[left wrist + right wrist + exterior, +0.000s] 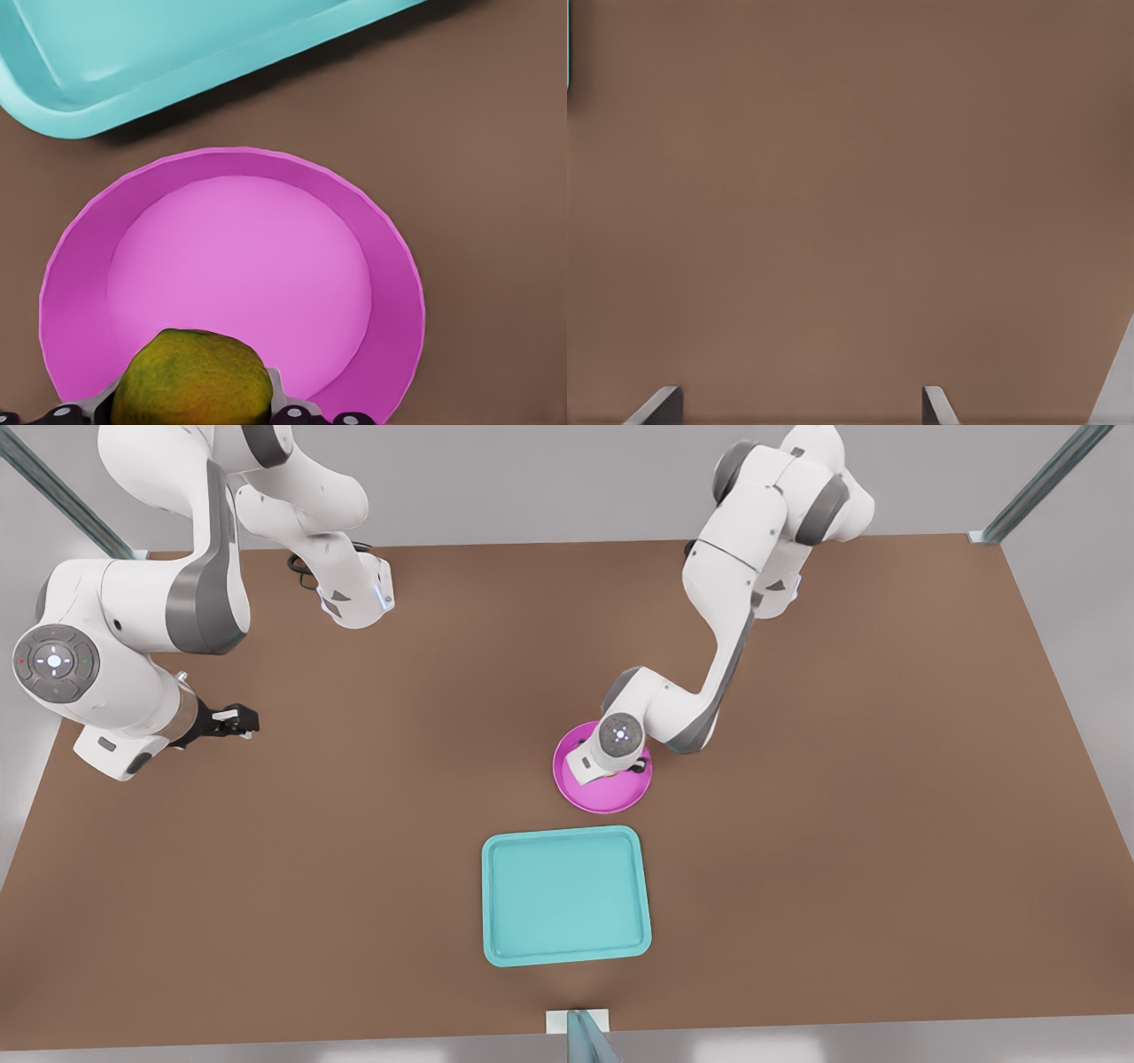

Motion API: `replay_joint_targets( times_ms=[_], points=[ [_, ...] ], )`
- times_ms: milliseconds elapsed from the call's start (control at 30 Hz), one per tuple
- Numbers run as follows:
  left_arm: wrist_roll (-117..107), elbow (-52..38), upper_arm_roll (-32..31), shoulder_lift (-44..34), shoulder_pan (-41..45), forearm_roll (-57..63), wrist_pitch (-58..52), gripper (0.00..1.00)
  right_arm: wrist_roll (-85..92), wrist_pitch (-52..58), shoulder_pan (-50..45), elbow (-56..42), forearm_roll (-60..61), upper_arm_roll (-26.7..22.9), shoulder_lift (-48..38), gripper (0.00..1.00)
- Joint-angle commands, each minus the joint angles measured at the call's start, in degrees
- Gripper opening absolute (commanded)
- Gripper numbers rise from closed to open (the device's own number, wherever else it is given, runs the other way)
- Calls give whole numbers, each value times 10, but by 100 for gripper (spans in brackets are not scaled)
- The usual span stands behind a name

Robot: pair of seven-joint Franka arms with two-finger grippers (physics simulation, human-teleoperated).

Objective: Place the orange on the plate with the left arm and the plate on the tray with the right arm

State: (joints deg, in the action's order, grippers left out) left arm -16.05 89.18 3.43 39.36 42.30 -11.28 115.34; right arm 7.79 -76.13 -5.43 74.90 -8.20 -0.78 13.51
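- Orange (195, 379) sat clamped between the left gripper's (197, 409) fingers, poised over the plate's (368, 226) near rim (whether it touched the dish I could not tell).
- In the front view the left gripper (633, 767) was at the end of the arm on the front view's right, reaching down over the plate (607, 798), which lay on the desk (842, 824) just off the tray's (567, 895) 12 to 1 o'clock edge, close but apart.
- The right gripper (237, 720) waited well off at about 9 o'clock from the plate, on the front view's left; its wrist view showed two finger tips (658, 405) spread wide over bare desk (850, 204), holding nothing.
- Progress, as I judged it: the first step was nearly finished, with the orange over the plate but not yet let go. Moving the plate onto the tray had not begun, and the tray held nothing.
- Left to do: release the fruit, clear the left arm, then bring the right arm in for the plate (a thin rim, likely awkward to pinch).
- Count: one orange, one plate, one tray, two arms.
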Motion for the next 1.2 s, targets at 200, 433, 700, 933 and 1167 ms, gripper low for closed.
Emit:
replay_joint_targets(
  times_ms=[200, 433, 700, 933, 1167],
  points=[
    [-70, -126, 180, -84, -52, -32, -360, 100, 0, -2, 0, 1, 31, 0, 25, 100],
    [197, -210, 425, -184, -64, -31, -398, 100, -102, -250, -84, 126, 330, 14, 96, 100],
    [24, 17, -84, -325, -470, 97, -242, 100, -206, -612, -250, 278, 367, 16, 129, 100],
    [42, -7, -84, -303, -470, 97, -282, 100, -214, -726, -324, 272, 451, 19, 216, 100],
    [37, -14, -84, -301, -470, 93, -282, 100, -213, -750, -344, 243, 451, 29, 262, 100]
  ],
)
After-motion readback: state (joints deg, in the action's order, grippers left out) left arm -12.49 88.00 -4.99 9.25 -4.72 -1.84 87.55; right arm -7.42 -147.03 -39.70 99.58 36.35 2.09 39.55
